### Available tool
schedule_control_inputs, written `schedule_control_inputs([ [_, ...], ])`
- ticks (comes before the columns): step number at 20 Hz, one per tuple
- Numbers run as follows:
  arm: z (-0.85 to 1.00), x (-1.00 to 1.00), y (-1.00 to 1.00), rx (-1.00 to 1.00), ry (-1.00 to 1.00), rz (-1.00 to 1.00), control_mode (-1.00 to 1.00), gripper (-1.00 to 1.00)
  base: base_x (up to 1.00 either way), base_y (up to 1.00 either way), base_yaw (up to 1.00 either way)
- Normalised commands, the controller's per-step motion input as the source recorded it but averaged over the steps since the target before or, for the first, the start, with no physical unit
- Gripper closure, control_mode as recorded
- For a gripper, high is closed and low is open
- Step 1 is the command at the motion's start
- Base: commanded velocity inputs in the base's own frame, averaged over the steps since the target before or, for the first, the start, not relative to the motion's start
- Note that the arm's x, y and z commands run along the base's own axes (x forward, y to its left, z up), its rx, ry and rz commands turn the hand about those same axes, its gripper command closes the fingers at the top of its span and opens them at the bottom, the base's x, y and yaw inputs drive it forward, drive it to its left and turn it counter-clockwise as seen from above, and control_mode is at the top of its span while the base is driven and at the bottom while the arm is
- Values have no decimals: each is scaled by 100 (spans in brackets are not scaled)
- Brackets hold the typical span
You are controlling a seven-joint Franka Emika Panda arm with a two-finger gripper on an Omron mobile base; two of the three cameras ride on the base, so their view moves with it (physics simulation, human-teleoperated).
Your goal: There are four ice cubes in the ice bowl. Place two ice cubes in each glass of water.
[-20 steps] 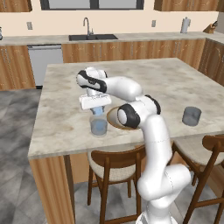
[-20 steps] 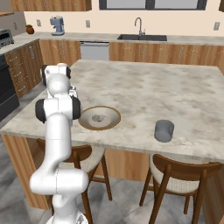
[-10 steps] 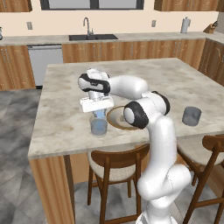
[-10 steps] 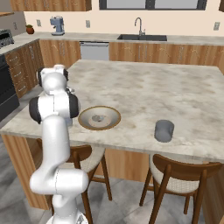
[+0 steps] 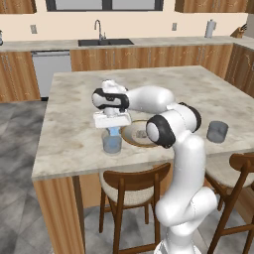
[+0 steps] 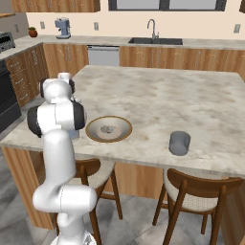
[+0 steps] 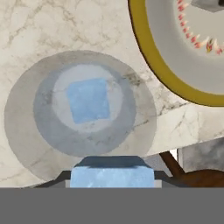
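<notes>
Since half a second ago the arm has shifted only slightly, keeping the gripper [image 5: 113,130] directly above the near glass of water [image 5: 112,143]. Beside it lies the ice bowl [image 5: 130,140]; the other glass [image 5: 217,132] stands well apart. One ice cube [image 7: 89,100] already sits in the glass below. Partly closed, the gripper pinches another ice cube [image 7: 112,178], so release is straight down.
</notes>
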Motion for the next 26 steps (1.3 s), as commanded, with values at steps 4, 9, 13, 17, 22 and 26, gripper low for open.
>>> schedule_control_inputs([
  [4,-2,39,2,-3,0,-14,-100,100,0,0,0],
  [9,-3,57,16,-9,-5,-8,-100,100,0,0,0],
  [13,-3,11,38,-10,-12,-9,-100,100,0,0,0],
  [17,-24,0,0,-4,-1,-11,-100,100,0,0,0],
  [22,-18,-2,-16,-3,0,-13,-100,100,0,0,0],
  [26,0,-43,-41,-1,0,-13,-100,-100,0,0,0],
])
